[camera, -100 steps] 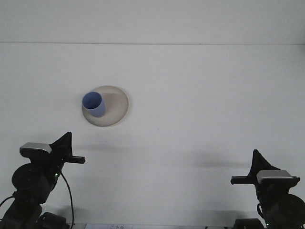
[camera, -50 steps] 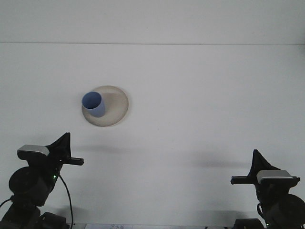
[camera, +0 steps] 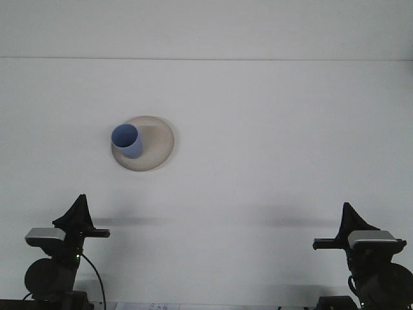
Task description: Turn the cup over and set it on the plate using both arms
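In the front view a blue cup (camera: 126, 140) stands upright, mouth up, on the left part of a round beige plate (camera: 157, 143), its base resting on the plate and its open rim leaning slightly toward the plate's left edge. The plate lies flat on a white table (camera: 271, 142), in the left half of the scene and toward the middle of the table's depth. The left gripper (camera: 76, 216) sits low at the near left edge, its dark pointed fingers aimed level, ahead over the table; the cup and plate lie well ahead of it and a little to its right, with bare tabletop between, and nothing is held in it. Whether its jaws are parted or closed cannot be told from this angle, since the fingers read as a single dark wedge above the grey wrist camera housing (camera: 45, 235). A black cable (camera: 91, 274) curves down beside that arm's base. The right gripper (camera: 350, 218) sits low at the near right edge, likewise pointing level, ahead over the table, with a dark wedge-shaped tip over its own grey housing; the cup and plate are far off to its left and ahead, well apart from it. It grasps nothing, and how far its jaws stand open cannot be told either. Soft shadows fall on the table just beyond each gripper.
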`<action>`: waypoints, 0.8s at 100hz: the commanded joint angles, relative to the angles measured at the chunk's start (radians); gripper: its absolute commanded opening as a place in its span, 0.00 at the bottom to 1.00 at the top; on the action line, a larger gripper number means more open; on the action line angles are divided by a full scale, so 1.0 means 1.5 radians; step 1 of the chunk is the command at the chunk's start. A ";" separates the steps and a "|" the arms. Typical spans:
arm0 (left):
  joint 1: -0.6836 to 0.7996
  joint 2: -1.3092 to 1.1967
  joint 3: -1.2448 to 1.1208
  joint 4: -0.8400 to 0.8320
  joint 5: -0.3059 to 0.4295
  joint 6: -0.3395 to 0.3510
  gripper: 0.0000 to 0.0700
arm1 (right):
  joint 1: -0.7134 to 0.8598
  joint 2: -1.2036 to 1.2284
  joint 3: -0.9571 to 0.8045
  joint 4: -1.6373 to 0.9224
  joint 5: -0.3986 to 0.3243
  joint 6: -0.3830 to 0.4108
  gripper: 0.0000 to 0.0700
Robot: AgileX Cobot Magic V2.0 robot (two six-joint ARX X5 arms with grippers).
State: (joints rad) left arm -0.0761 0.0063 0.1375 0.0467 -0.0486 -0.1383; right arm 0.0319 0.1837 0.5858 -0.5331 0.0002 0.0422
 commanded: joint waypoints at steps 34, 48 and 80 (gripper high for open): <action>-0.002 -0.002 -0.082 0.080 0.032 0.009 0.02 | 0.001 0.000 0.006 0.011 0.001 0.007 0.00; -0.002 -0.002 -0.082 0.080 0.032 0.011 0.02 | 0.001 0.000 0.006 0.011 0.000 0.007 0.00; -0.002 -0.002 -0.082 0.080 0.033 -0.007 0.02 | 0.001 0.000 0.006 0.011 0.001 0.007 0.00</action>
State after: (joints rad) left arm -0.0769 0.0044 0.0334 0.1558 -0.0029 -0.1448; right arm 0.0319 0.1837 0.5858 -0.5312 0.0010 0.0422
